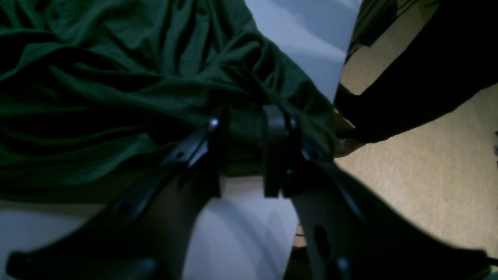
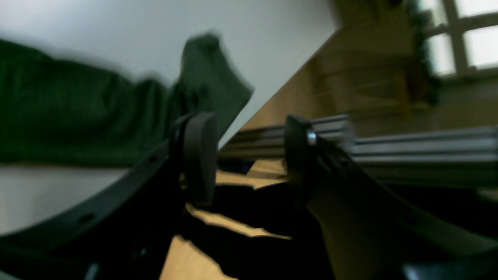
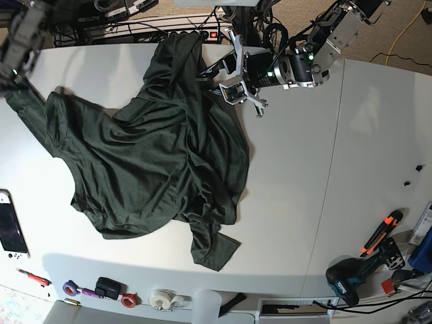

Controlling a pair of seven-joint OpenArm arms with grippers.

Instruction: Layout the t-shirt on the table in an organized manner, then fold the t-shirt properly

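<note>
t-shirt (image 3: 155,155) crumpled on table (image 3: 304,169); left claw (image 1: 244,151) part open at its edge; right claw (image 2: 249,155) released

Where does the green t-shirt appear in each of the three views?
Left wrist: t-shirt fills the upper left, bunched between the jaws.
Right wrist: t-shirt lies blurred at left, beyond the jaws.
Base: t-shirt lies crumpled left of centre.
Shared landmark: the white table under it.
</note>
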